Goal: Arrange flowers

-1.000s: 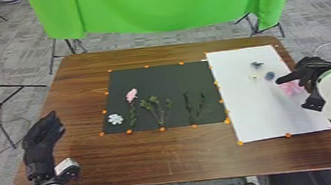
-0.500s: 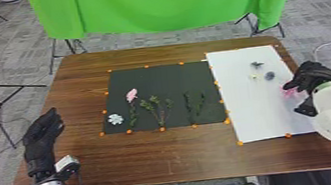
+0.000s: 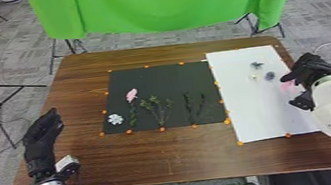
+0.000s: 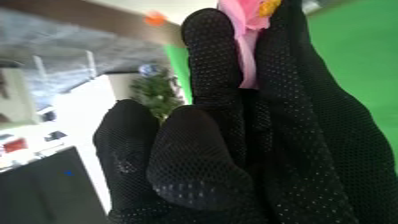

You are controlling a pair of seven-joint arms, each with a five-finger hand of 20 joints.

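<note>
Head view: the brown table (image 3: 174, 162) bears a white sheet (image 3: 258, 110) on the robot's right, and a dark sheet (image 3: 164, 74) beside it, leftward. Over the white sheet's right part is the right hand (image 3: 314, 67), nearer the held bloom than the left hand (image 3: 41, 132), which hovers partly open near the table's left edge. In the right wrist view, the right hand pinches the pink flower (image 4: 248, 62) between its fingers, petals at the tips; the coming move probably runs leftward, toward the green sprigs (image 3: 157, 110).
</note>
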